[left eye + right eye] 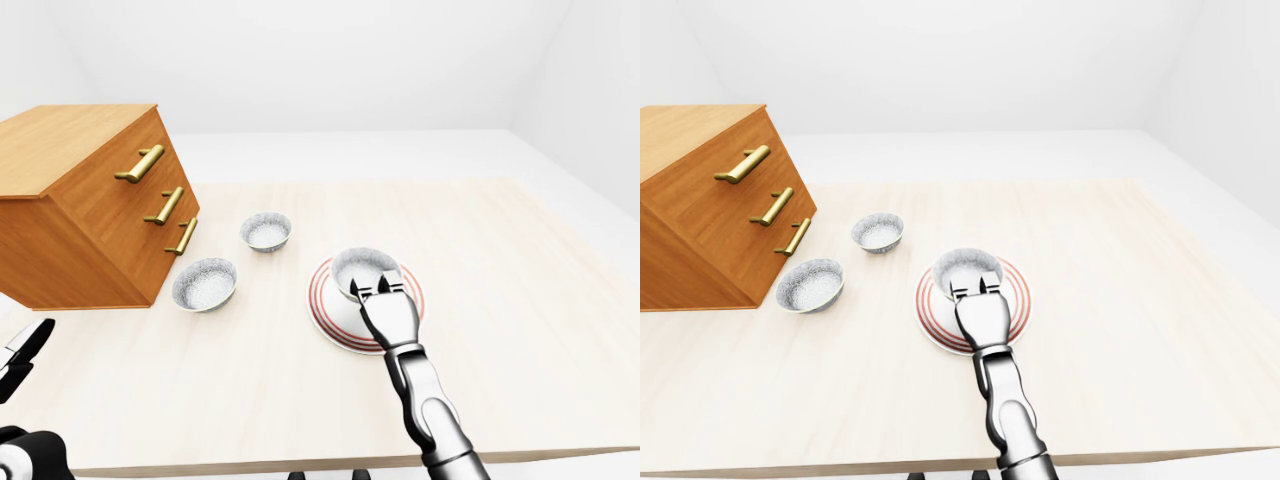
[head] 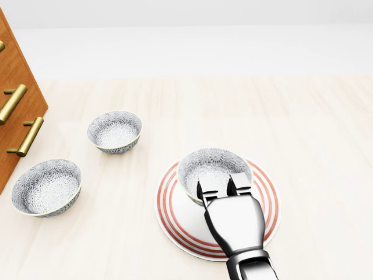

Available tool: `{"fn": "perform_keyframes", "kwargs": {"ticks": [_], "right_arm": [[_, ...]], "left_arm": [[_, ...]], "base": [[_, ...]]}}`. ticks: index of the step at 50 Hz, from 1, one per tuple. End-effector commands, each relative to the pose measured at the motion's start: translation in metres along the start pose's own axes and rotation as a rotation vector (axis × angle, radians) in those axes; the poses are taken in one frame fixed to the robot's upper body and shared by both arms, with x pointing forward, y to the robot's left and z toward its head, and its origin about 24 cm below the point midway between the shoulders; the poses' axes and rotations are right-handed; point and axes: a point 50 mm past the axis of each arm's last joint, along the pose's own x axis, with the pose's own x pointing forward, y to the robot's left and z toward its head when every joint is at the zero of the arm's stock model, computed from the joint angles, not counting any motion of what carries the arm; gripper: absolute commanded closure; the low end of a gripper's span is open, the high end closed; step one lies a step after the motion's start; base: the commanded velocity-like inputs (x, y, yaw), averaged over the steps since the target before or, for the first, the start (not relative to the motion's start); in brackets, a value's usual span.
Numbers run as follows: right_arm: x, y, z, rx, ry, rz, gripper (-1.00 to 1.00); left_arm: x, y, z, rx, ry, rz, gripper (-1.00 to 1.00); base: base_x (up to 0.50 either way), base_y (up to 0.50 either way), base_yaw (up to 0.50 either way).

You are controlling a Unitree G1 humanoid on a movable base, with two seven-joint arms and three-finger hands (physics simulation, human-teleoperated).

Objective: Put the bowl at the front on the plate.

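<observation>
A grey patterned bowl (image 2: 213,166) is held just above the white plate with red rings (image 2: 171,224), toward the plate's upper half. My right hand (image 2: 220,188) reaches in from the bottom of the head view, and its fingers (image 2: 239,184) hook over the bowl's near rim, closed on it. The thumb under the rim is hidden. My left hand (image 1: 22,352) shows only at the bottom left of the left-eye view, low beside the table, fingers spread and holding nothing.
Two more patterned bowls (image 2: 114,131) (image 2: 46,186) sit left of the plate. A wooden drawer cabinet (image 1: 90,200) with brass handles stands at the table's left. The pale wooden table (image 1: 520,300) ends well below the plate in the eye views.
</observation>
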Motion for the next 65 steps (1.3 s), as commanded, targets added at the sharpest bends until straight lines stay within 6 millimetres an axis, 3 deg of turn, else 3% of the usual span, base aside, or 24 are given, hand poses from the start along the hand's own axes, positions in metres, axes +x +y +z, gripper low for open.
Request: {"fn": "perform_keyframes", "kwargs": {"ticks": [1, 33, 34, 35, 48, 65], "right_arm": [[0.003, 0.004, 0.0, -0.001, -0.002, -0.01, 1.0], [-0.002, 0.016, -0.007, 0.015, 0.018, 0.012, 1.0], [-0.002, 0.015, -0.006, 0.011, 0.014, 0.011, 0.86], [-0.002, 0.015, -0.006, 0.008, 0.015, 0.011, -1.0], [-0.001, 0.0, -0.006, -0.036, 0.008, -0.004, -1.0], [-0.005, -0.079, 0.003, -0.206, 0.049, -0.097, -1.0]], "left_arm": [[0.001, 0.0, 0.0, -0.003, 0.002, 0.009, -1.0], [0.001, 0.0, 0.0, -0.015, 0.004, 0.009, -1.0], [0.001, 0.0, 0.0, -0.013, 0.005, 0.007, -1.0], [0.001, 0.0, -0.001, -0.01, 0.009, 0.006, -1.0], [0.001, 0.0, 0.0, -0.011, 0.003, 0.006, -1.0], [0.0, -0.001, -0.004, 0.004, 0.017, 0.004, -1.0]], "base": [[0.0, 0.0, 0.0], [0.0, 0.0, 0.0], [0.0, 0.0, 0.0], [0.0, 0.0, 0.0], [0.0, 0.0, 0.0], [0.0, 0.0, 0.0]]}}
